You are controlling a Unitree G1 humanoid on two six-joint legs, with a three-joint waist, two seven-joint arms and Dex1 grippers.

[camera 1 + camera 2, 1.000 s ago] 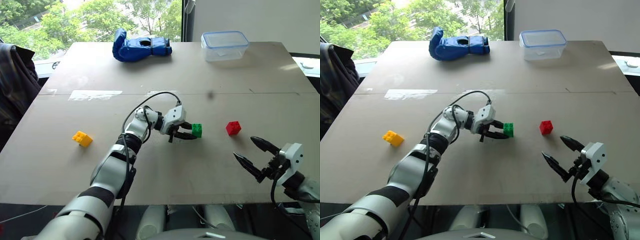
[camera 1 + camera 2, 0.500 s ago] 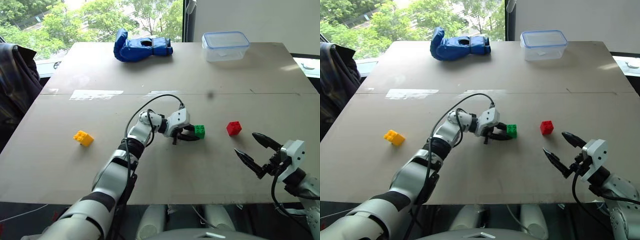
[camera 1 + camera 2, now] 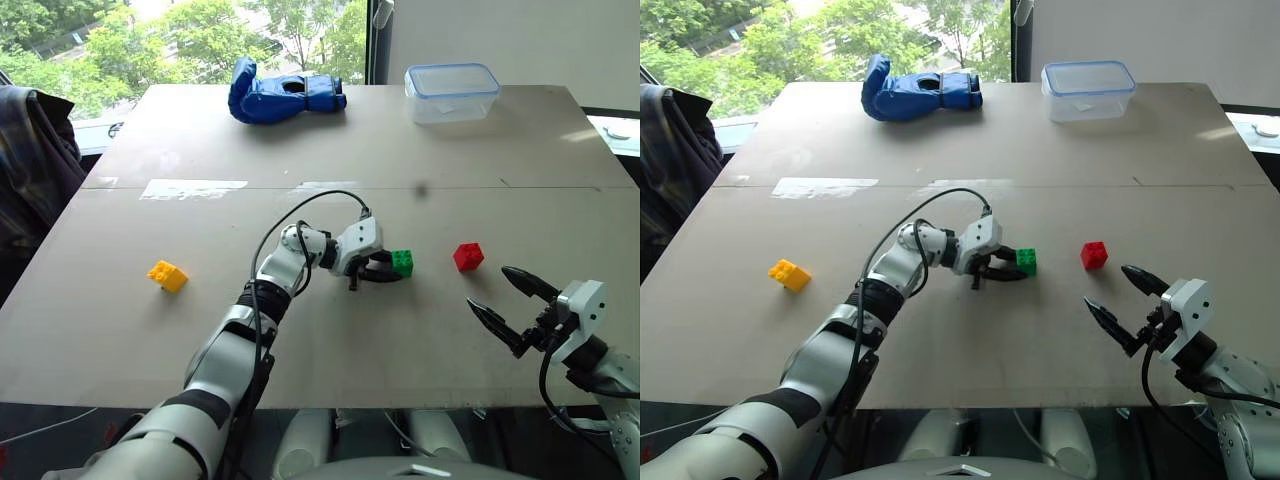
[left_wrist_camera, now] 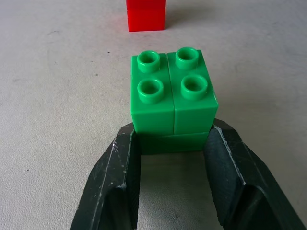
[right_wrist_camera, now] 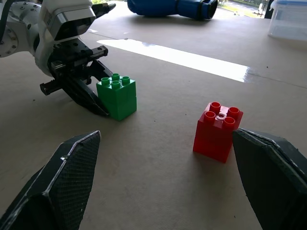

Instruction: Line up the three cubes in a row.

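Left pincer (image 3: 1006,268) sits low on the bench (image 3: 940,150) with its two black fingers (image 4: 120,163) flanking the base of the green cube (image 3: 1026,261); in the left wrist view the tips lie right against the brick's lower sides, but whether they are pressing it or have just slackened cannot be told. The brick stands upright on the bench, studs up. It appears to sit there because the red cube (image 3: 1093,255) is a short way off to the robot's right, straight ahead along the fingers, so the green one makes a near neighbour on the same line. A low, sideways approach suits this: the fingers hug only the bottom of the brick, keeping it flat and square. Right pincer (image 3: 1123,307) hovers near the front edge of the bench with its fingers spread wide and nothing between them, pointing toward the red and green bricks, probably parked out of the way. The yellow cube (image 3: 788,274) lies well apart on the robot's left side, so the row is only partly made and that brick remains to be brought across.
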